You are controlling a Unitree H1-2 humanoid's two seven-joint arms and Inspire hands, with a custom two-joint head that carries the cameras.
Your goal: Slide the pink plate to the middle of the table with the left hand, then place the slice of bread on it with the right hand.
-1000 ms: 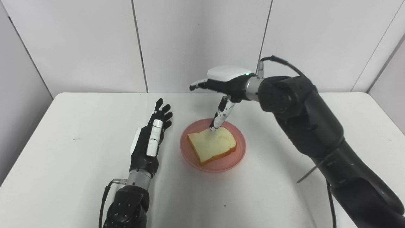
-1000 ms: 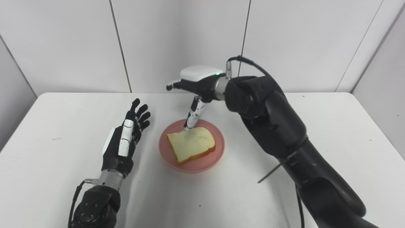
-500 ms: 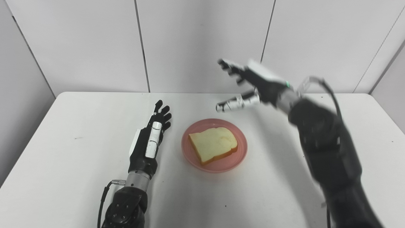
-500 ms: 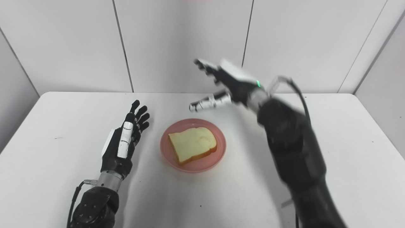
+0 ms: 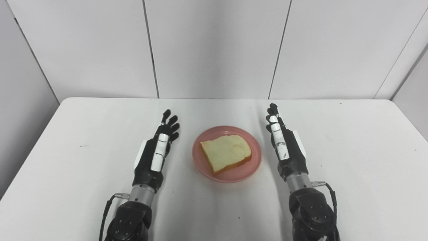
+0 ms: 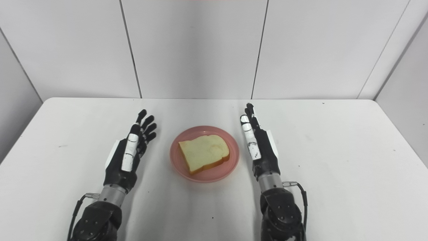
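Note:
The pink plate (image 5: 254, 165) sits at the middle of the white table, and the slice of bread (image 5: 225, 153) lies flat on it. To the plate's left, my left hand (image 5: 157, 150) rests on the table, open, its fingers stretched toward the far wall. On the plate's right, my right hand (image 5: 283, 144) lies the same way, open and holding nothing. Neither hand touches the plate or the bread.
The white table (image 5: 351, 150) is bordered by white wall panels at the back and sides. Cables run from both wrists near the bottom edge.
My right hand has moved away from the bread, swung up and back to the right, and come down flat beside the plate. The left hand and the plate stayed put.

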